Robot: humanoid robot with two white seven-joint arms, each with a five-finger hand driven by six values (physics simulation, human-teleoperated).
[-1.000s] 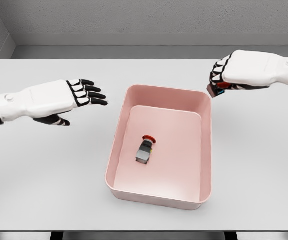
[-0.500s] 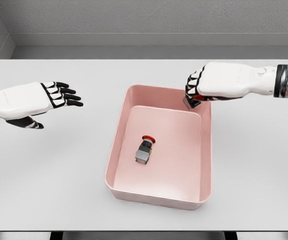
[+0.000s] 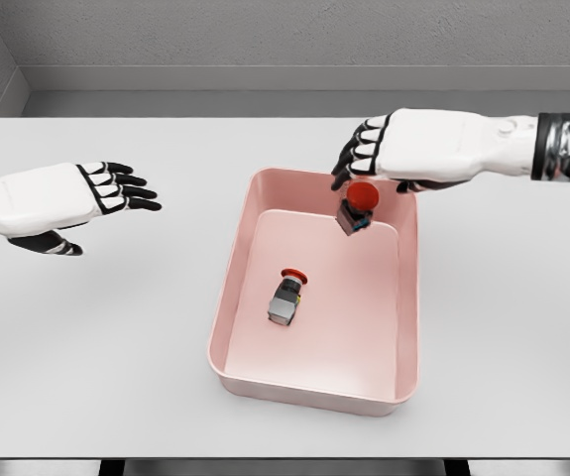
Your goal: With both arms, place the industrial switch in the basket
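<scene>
The right hand (image 3: 389,154) hung over the basket's (image 3: 227,288) far rim, fingers loosening off a switch (image 3: 355,207) just beneath them, another switch (image 3: 286,297) already lying below; next seemed withdrawal, while the left hand (image 3: 61,196) waited open, well aside.

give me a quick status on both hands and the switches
Left hand open, idle over table. Right hand above basket, second switch just below it. First switch already inside.
</scene>
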